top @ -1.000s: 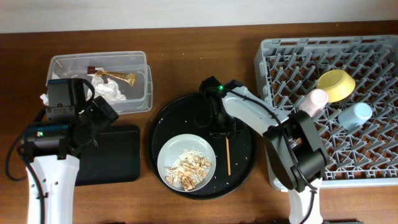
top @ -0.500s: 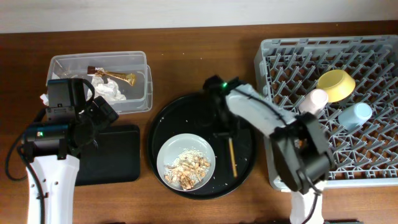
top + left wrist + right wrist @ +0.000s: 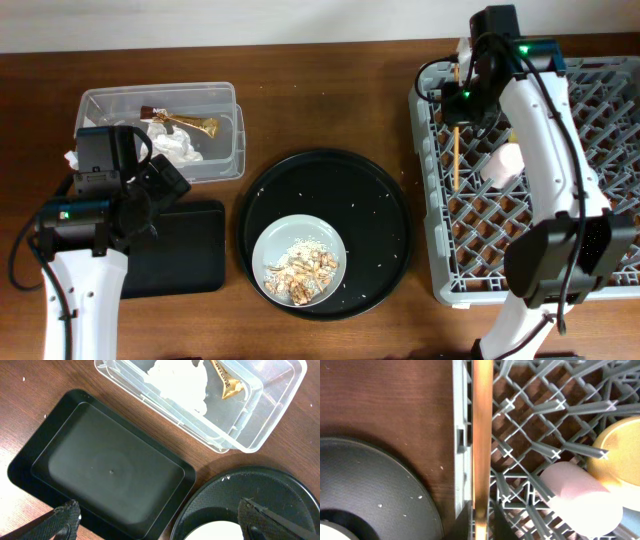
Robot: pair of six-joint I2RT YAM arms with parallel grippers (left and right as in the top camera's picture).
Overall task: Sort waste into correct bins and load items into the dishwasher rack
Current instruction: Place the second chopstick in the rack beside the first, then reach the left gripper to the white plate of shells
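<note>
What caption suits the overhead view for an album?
Right gripper holds chopsticks over the dishwasher rack; scraps sit on the plate.

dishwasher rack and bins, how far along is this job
Done: napkin and wrapper lie in the clear tub; pink cup and bowl sit in the rack. In hand: the right hand holds the chopsticks over the rack's edge. Left: the plate with its food scraps sits on the round tray.
</note>
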